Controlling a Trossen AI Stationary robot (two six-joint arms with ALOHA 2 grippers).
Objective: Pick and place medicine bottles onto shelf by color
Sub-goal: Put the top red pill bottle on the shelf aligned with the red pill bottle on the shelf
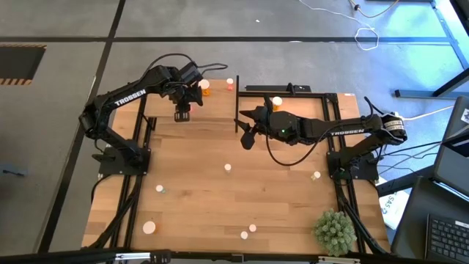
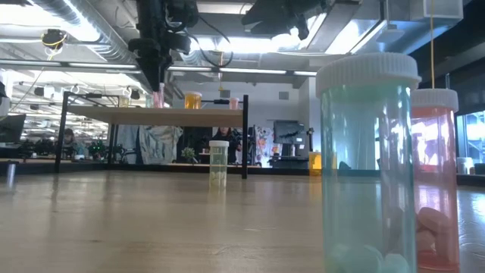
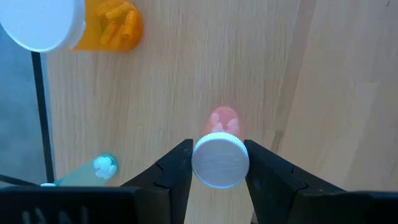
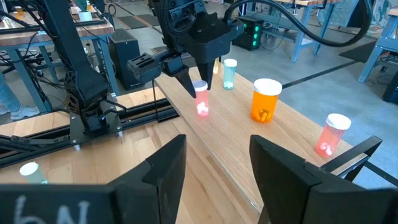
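The big wooden table holds everything. At its far edge stands the shelf, a small raised wooden deck on thin black posts. Four bottles stand free on the shelf: a fat orange bottle, a pale green bottle, a yellowish bottle and a red bottle near one end. More small bottles are spread over the table, well apart from both arms.

The left gripper hangs over the shelf, pointing straight down. Its two fingers sit on both sides of the white cap of a small pink bottle, touching it or very nearly so. The bottle stands upright, its long way up and down, and its bottom seems to rest on the shelf, though that is hard to see. So the bottle is right under the gripper, and the left arm is much the nearer one.

The right gripper waits above the table near the shelf's front, fingers apart and empty.
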